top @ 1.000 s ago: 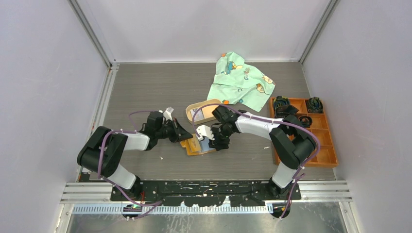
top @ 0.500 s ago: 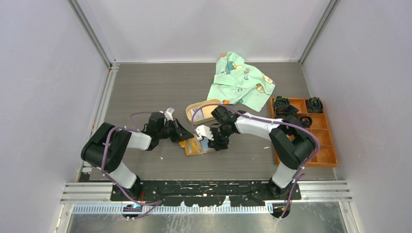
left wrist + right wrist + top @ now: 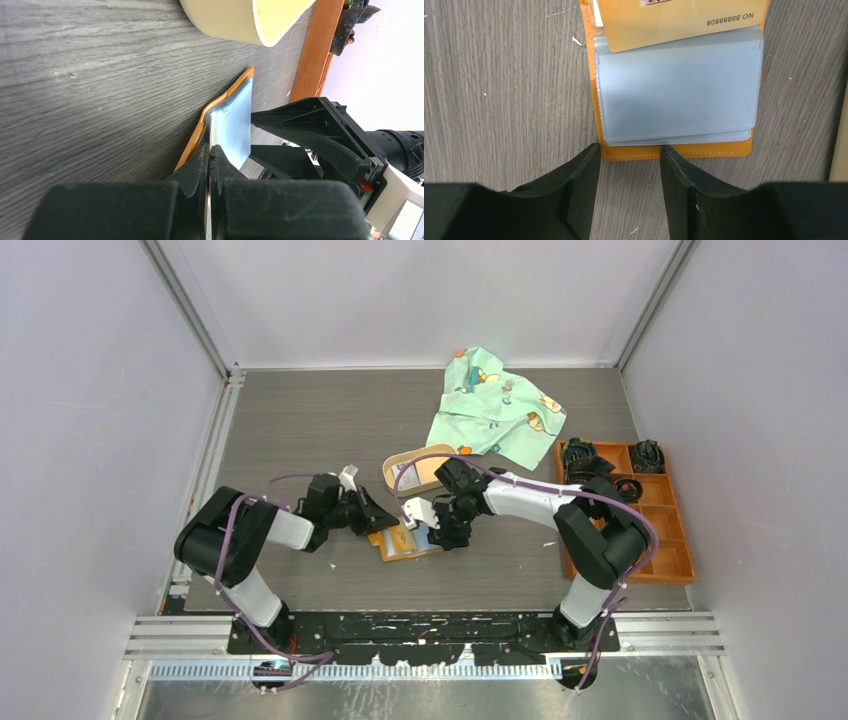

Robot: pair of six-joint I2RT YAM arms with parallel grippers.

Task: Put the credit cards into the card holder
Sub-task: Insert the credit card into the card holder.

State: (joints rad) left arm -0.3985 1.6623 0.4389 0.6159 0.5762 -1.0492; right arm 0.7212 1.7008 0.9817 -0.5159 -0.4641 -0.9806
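The card holder lies open on the table, orange leather with pale blue clear sleeves. My left gripper comes in from its left and is shut on the thin edge of a credit card. In the right wrist view that tan-gold card, printed with a number, overlaps the top of the sleeves. My right gripper stands open at the holder's near orange edge, one fingertip at its corner and the other on the edge, gripping nothing. The left wrist view shows the holder's orange rim lifted off the table.
An oval tan tray stands just behind the holder. A green printed cloth lies at the back. The orange compartment box with dark items sits at the right. The right gripper's black body is close beside the left fingers.
The left arm has edged slightly right toward the holder, still carrying the card. The right arm has not visibly moved.
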